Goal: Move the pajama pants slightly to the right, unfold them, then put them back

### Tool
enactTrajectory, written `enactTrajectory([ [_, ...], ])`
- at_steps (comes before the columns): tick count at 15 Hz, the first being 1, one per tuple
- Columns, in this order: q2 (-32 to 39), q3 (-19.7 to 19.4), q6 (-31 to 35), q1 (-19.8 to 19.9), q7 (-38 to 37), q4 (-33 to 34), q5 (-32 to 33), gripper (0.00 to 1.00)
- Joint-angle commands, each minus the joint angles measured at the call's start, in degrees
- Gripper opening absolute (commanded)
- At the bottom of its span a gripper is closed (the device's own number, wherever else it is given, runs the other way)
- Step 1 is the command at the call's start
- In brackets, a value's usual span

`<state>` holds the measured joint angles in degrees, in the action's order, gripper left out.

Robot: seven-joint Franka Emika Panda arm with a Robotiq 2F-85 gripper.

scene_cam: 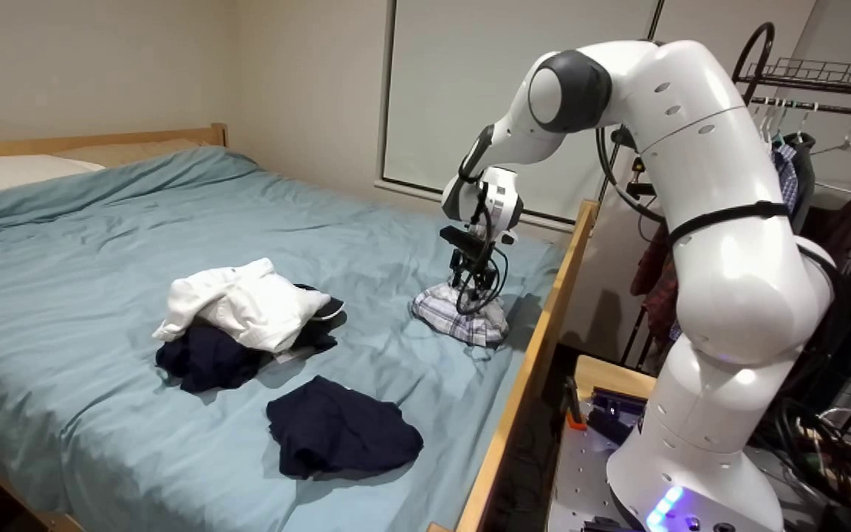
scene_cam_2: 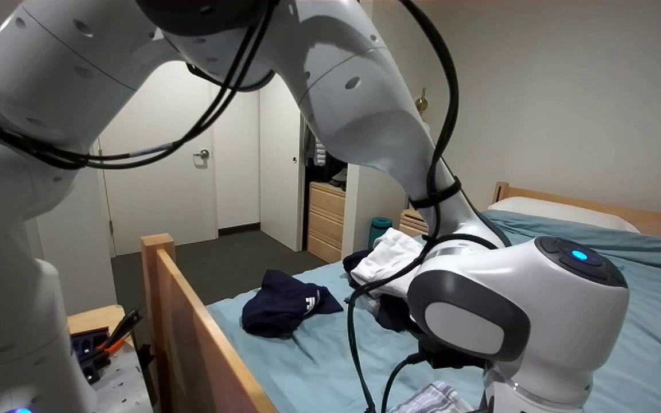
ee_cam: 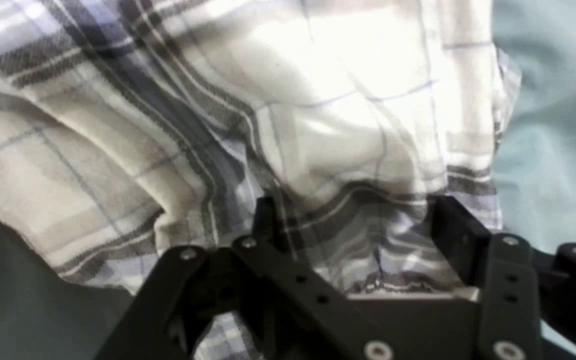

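The pajama pants, light plaid cloth with dark and bluish stripes, lie bunched on the bed near its wooden side rail in an exterior view [scene_cam: 442, 313]. Only a corner of the pants shows at the bottom of an exterior view [scene_cam_2: 432, 399]. They fill most of the wrist view [ee_cam: 328, 120]. My gripper [scene_cam: 474, 284] points down onto the top of the pants. In the wrist view the gripper [ee_cam: 353, 215] has its fingers wide apart, with a raised fold of the pants between them. The fingertips are down at the cloth; whether they touch it is hard to tell.
A pile with a white garment [scene_cam: 248, 303] and dark clothes lies mid-bed. A folded navy garment [scene_cam: 340, 428] lies nearer the front; it also shows in an exterior view [scene_cam_2: 284, 304]. The wooden rail [scene_cam: 536, 355] runs between bed and robot base. Cables hang beside the gripper.
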<state>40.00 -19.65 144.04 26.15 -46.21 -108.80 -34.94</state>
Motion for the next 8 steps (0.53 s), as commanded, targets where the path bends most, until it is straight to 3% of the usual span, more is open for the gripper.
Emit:
enactTrajectory([
  [1,-2.0,0.3,-0.6,0.5,0.9,-1.6,0.0,0.5],
  [8,-2.8,0.6,-2.0,0.9,2.0,-1.8,0.1,0.06],
])
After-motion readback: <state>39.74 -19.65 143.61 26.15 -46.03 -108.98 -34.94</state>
